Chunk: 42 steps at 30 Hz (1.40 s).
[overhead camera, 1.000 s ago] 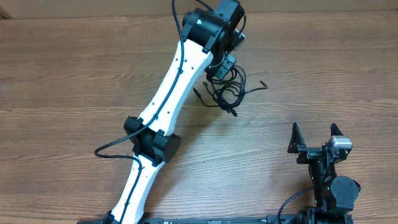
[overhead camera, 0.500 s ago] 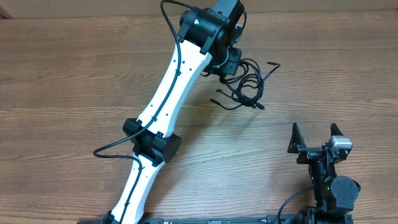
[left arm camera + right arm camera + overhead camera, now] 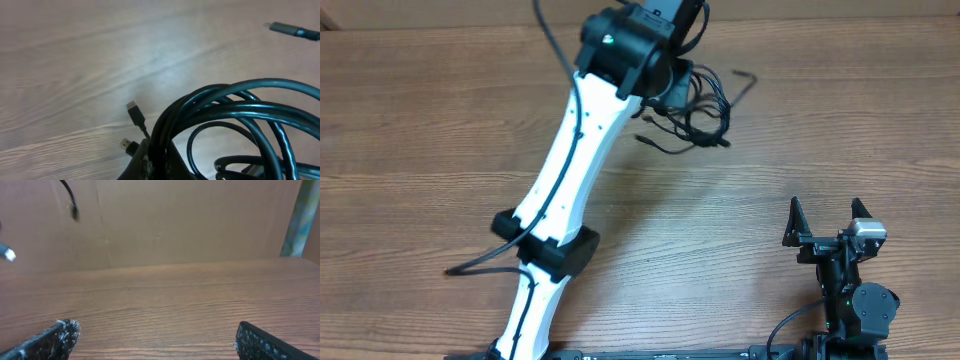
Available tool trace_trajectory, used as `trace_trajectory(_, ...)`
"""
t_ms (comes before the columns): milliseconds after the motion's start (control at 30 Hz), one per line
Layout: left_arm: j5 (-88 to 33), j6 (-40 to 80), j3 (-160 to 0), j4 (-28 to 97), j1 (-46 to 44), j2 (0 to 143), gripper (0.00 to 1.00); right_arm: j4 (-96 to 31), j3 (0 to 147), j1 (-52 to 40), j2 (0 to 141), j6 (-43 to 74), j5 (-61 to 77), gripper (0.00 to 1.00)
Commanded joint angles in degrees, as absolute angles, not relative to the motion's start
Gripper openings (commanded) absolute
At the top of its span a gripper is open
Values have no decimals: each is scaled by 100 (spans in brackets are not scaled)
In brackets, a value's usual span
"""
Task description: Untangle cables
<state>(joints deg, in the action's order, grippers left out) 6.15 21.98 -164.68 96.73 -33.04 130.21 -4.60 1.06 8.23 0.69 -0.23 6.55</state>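
The cables (image 3: 705, 112) are a tangled bundle of thin black cords hanging from my left gripper (image 3: 672, 85) at the far middle of the table. In the left wrist view the cables (image 3: 235, 107) loop thickly through my left gripper (image 3: 160, 165), which is shut on them, and small plugs (image 3: 134, 112) dangle above the wood. One plug end (image 3: 750, 73) sticks out to the right. My right gripper (image 3: 825, 215) is open and empty at the near right; its fingers (image 3: 55, 340) stand wide apart over bare wood.
The wooden table top (image 3: 840, 130) stretches around the bundle. A brown wall (image 3: 175, 220) stands at the table's far edge. My left arm (image 3: 570, 170) crosses the table diagonally from the near left.
My left gripper has lifted the cable bundle and carried it farther away and slightly left. The bundle's loose ends have swung. The right arm has not moved.
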Motion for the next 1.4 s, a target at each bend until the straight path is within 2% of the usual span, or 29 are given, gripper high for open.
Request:
trace_trajectory(0,1404,2486,-16597,9682,-3345,12763,4,-440,49,843,16,-49,582,100)
trace_trajectory(533,1308,1787,-16597,9679,-3293,12208,4,-412,49,843,16,10,607,100)
trace_trajectory(667,1308,1734,-16597,9679,-3286,11990,4,-165,51,843,16,996,637,100)
trace_trajectory(767,1308,1734,-16597,9682,-3286,11852,4,-148,292,843,16,1678,1175,100)
trace_trajectory(867,1251,1737,-16597,9682,-3286,11769,4,-655,858,843,16,2084,1426,100)
trace_trajectory(1067,794,1739,-16597,9679,-3304,11736,4,-2554,2541,843,19,2099,1426,100)
trace_trajectory(1367,45,1796,-16597,9679,-3444,11736,4,-4322,4377,838,685,2102,1938,100)
